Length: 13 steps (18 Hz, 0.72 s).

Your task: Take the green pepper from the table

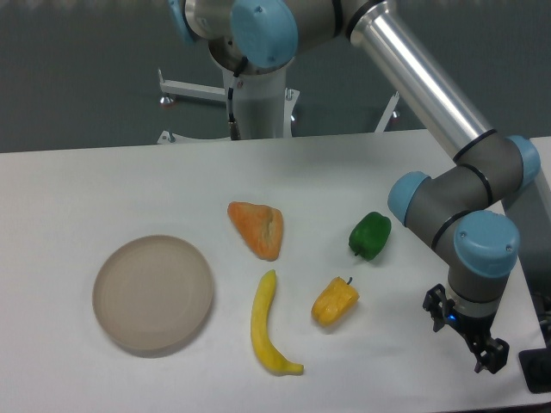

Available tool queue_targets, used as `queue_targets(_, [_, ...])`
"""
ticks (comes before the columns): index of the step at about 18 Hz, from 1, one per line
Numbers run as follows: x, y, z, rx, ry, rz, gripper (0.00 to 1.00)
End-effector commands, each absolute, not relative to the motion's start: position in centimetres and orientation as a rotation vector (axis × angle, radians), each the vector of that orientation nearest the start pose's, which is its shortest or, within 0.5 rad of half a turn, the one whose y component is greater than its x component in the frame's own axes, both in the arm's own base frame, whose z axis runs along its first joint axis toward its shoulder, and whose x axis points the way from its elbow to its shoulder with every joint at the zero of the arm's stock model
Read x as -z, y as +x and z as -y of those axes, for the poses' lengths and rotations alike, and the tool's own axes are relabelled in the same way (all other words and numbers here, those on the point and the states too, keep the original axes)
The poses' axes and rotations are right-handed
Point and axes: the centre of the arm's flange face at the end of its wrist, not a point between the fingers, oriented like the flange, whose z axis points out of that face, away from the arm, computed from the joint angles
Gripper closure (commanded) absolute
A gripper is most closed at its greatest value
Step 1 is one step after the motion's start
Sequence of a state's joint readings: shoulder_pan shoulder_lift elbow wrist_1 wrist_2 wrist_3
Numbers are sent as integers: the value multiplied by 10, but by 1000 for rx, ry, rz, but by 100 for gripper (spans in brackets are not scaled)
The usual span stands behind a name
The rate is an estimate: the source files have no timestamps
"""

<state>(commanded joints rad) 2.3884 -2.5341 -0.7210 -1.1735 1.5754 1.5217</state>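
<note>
The green pepper (370, 235) lies on the white table (103, 189), right of centre, glossy and lumpy. My gripper (466, 335) hangs low near the table's front right corner, to the right of and nearer than the pepper, well apart from it. Its dark fingers (492, 354) stand spread with nothing between them.
A yellow-orange pepper (335, 301) lies just in front of the green one. A banana (267, 325) and an orange croissant-like piece (257, 229) sit near the middle. A beige plate (153, 293) is at the left. The arm's wrist (448, 202) hovers right of the green pepper.
</note>
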Motion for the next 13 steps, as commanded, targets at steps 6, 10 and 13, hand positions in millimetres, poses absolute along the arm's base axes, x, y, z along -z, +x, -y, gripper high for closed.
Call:
queue_targets(6, [-299, -533, -684, -391, -2833, -1027, 0])
queue_targets(10, [-313, -522, -659, -315, -2873, -1009, 0])
queue_targets(13, [-325, -519, -635, -249, -2910, -973, 0])
